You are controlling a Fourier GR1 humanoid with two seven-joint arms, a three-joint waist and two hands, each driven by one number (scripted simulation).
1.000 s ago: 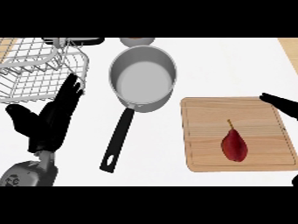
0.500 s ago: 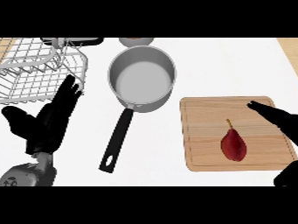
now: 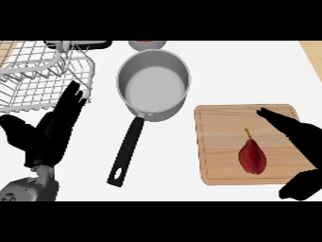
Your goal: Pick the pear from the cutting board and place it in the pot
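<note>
pear (image 3: pixel 252 157) on cutting board (image 3: pixel 219 142) | right robot hand (image 3: pixel 309 146) open beside it | pot (image 3: pixel 153 85) apart, to the left

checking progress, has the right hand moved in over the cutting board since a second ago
Yes. The right hand has moved leftward over the cutting board, closer to the pear.

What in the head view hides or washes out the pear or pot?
Head view: pear fully visible on the board, evenly lit, no glare; right hand covers the board's right edge and part of its upper right; pot unobstructed, its interior a flat pale grey.
</note>
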